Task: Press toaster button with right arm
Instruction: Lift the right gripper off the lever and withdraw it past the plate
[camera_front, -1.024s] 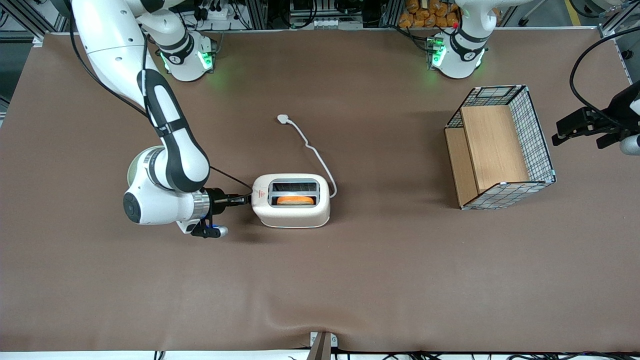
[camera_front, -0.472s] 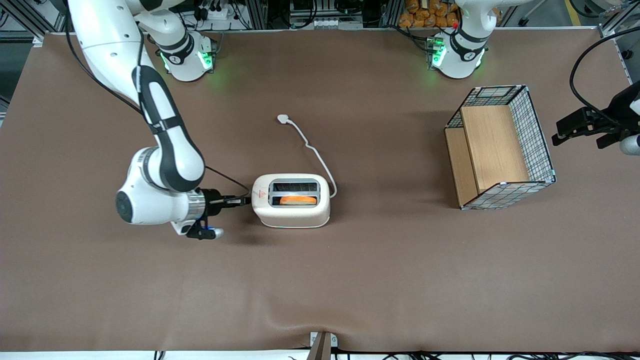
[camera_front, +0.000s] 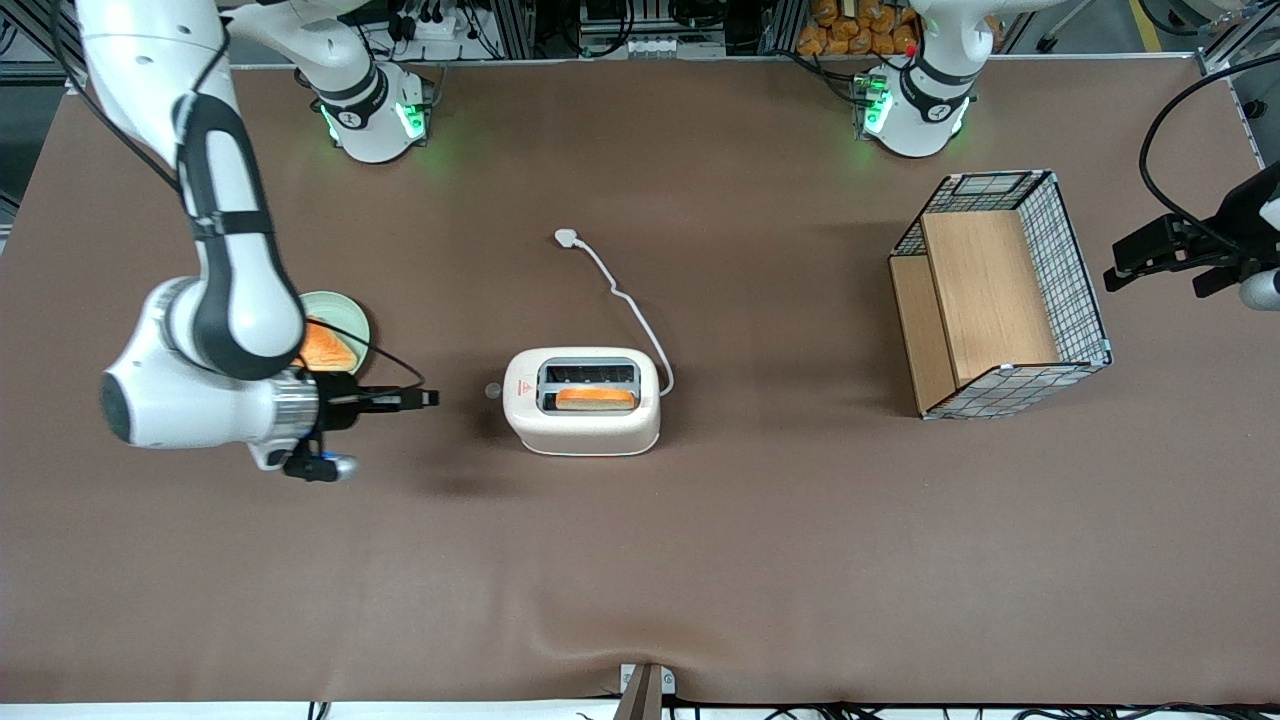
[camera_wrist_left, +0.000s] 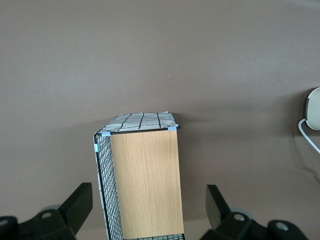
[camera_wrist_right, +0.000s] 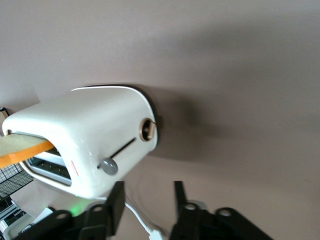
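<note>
The toaster (camera_front: 583, 401) sits near the middle of the brown table (camera_front: 700, 560), and its button (camera_front: 492, 391) (a small grey knob) sticks out from the narrow end that faces the working arm. At the working arm's end of the table, the right arm (camera_front: 215, 300) reaches down over a pale green plate (camera_front: 352, 322) holding an orange slice of bread (camera_front: 325, 350). Its gripper (camera_front: 428, 398) points steeply down toward the button with a clear strip of bare table between fingertips and knob; in the right wrist view the two black fingers (camera_wrist_right: 115, 200) stand slightly apart, pinching nothing, and the button (camera_wrist_right: 108, 166) shows at the low end of a dark slot on the toaster (camera_wrist_right: 95, 145). A slice of toast (camera_front: 595, 398) stands in the slot nearer the front camera. The white cord (camera_front: 625, 300) runs from the toaster to a plug (camera_front: 566, 238) farther from the camera. Toward the parked arm's end stands a wire basket (camera_front: 1000, 295) with wooden panels, well apart from the toaster, with open table all round both.
</note>
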